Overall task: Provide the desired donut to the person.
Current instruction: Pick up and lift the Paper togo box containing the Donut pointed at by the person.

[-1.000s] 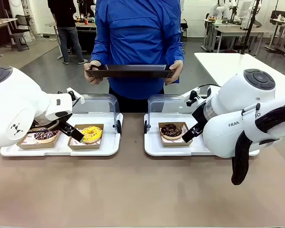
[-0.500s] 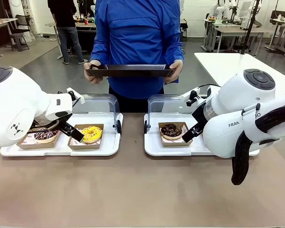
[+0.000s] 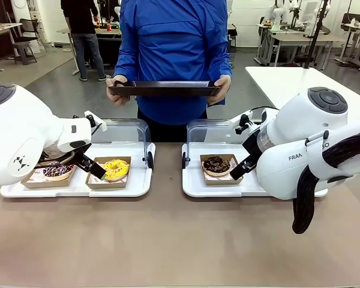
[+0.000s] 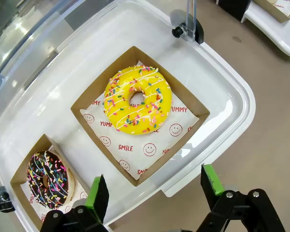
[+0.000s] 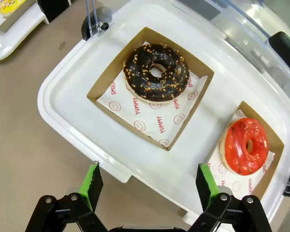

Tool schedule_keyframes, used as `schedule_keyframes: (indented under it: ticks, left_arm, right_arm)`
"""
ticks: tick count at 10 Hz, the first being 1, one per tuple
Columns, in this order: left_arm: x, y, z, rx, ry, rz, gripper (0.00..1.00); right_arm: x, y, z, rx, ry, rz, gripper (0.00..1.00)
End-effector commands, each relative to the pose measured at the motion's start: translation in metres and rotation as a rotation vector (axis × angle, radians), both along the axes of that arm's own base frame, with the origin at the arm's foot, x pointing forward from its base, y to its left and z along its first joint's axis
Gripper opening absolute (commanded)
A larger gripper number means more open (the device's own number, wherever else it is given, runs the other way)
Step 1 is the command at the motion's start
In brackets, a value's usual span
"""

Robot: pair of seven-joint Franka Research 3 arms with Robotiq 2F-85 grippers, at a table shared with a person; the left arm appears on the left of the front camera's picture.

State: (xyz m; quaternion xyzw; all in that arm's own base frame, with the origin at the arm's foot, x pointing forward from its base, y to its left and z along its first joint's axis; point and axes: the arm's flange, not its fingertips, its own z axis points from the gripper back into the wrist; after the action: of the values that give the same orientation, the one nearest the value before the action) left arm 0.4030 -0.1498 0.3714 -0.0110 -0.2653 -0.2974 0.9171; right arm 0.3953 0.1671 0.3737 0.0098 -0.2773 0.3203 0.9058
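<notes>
L gripper (image 4: 154, 186): jaws wide, nothing between, over near rim of L tray (image 4: 232, 92), just before L box (image 4: 102, 144) w/ yellow donut (image 4: 137, 99). R gripper (image 5: 149, 180): jaws wide also, empty, over near rim of R tray (image 5: 58, 106), before R box (image 5: 135, 121) w/ choc donut (image 5: 156, 72).

Step in hand, probably: wait for choice, then pick. No pointing seen, so cannot tell which donut wanted. For good pick: grip box walls, not icing; come down straight, keep level.

Around: sprinkle donut (image 4: 49, 179) beside yellow, red donut (image 5: 246, 145) beside choc. In the way: raised clear lids (image 3: 125, 129) betw. boxes and person (image 3: 174, 48), holding dark tray (image 3: 165, 89) w/ both hands.
</notes>
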Motion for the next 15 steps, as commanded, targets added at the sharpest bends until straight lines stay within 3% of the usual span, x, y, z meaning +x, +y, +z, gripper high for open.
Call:
schedule_keyframes:
  ticks: [1, 3, 8, 10, 12, 13, 15]
  left_arm:
    - [0.0, 0.0, 0.0, 0.0, -0.001, 0.0, 1.0]
    - [0.0, 0.0, 0.0, 0.0, -0.001, 0.0, 1.0]
    - [0.0, 0.0, 0.0, 0.0, 0.0, 0.0, 1.0]
    - [-0.026, 0.028, 0.034, 0.023, -0.001, -0.024, 1.0]
    - [-0.076, 0.086, 0.056, -0.07, 0.122, -0.144, 1.0]
    - [-0.099, 0.112, 0.06, -0.143, 0.114, -0.208, 1.0]
    - [-0.137, 0.149, 0.063, -0.282, 0.015, -0.285, 1.0]
  right_arm:
    - [0.0, 0.0, 0.0, 0.0, 0.0, 0.0, 1.0]
    - [0.008, -0.011, 0.018, 0.101, 0.028, 0.064, 1.0]
    - [0.001, 0.004, 0.013, 0.076, 0.008, 0.031, 1.0]
    - [-0.005, -0.035, 0.065, 0.159, 0.043, 0.145, 1.0]
    - [-0.032, -0.1, 0.111, 0.15, 0.04, 0.274, 1.0]
    - [-0.046, -0.125, 0.123, 0.186, 0.005, 0.31, 1.0]
    - [-0.071, -0.167, 0.132, 0.226, -0.04, 0.404, 1.0]
